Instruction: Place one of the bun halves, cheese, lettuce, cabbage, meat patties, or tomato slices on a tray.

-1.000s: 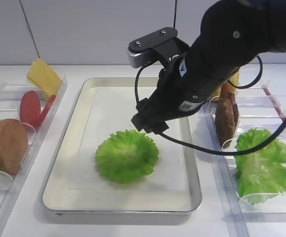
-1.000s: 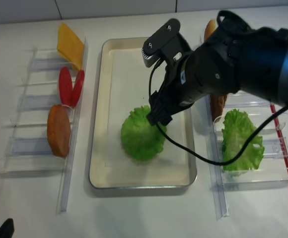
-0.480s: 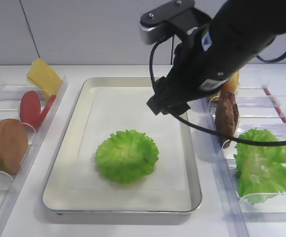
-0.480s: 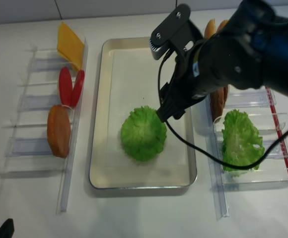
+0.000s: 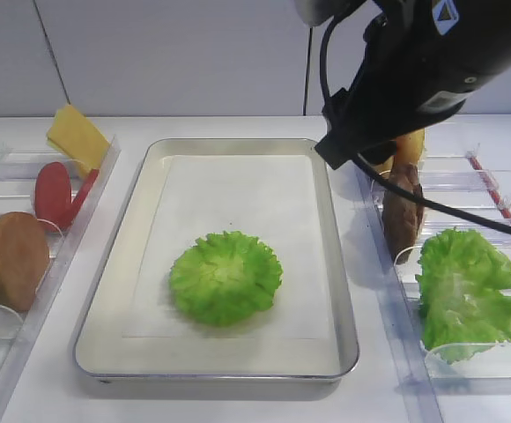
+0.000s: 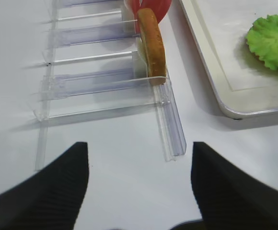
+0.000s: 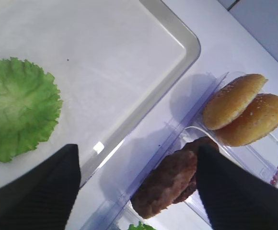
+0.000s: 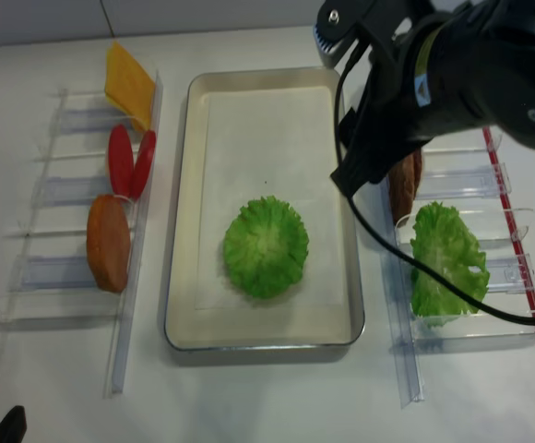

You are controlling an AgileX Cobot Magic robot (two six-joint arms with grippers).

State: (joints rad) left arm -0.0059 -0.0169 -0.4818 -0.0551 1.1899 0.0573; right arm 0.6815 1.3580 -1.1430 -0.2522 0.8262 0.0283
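A ruffled lettuce (image 5: 225, 277) lies flat on the paper liner of the cream tray (image 5: 342, 291), free of any gripper. My right gripper (image 7: 136, 189) is open and empty, hanging above the tray's right rim and the meat patties (image 7: 170, 179) in the right holder. Two bun halves (image 7: 244, 108) stand behind the patties. The notched cabbage leaf (image 5: 471, 295) rests nearer the front. On the left stand the cheese (image 5: 77, 137), tomato slices (image 5: 55, 192) and an orange-brown patty (image 5: 13, 260). My left gripper (image 6: 139, 187) is open over bare table.
Clear plastic holders flank the tray: one on the left (image 8: 65, 189), one on the right (image 8: 517, 277). The black right arm (image 5: 414, 70) and its cable hang over the tray's far right corner. A white wall stands behind the table.
My right arm has lifted away from the lettuce and swung right and back, towards the patties. The lettuce stays where it lay on the tray.
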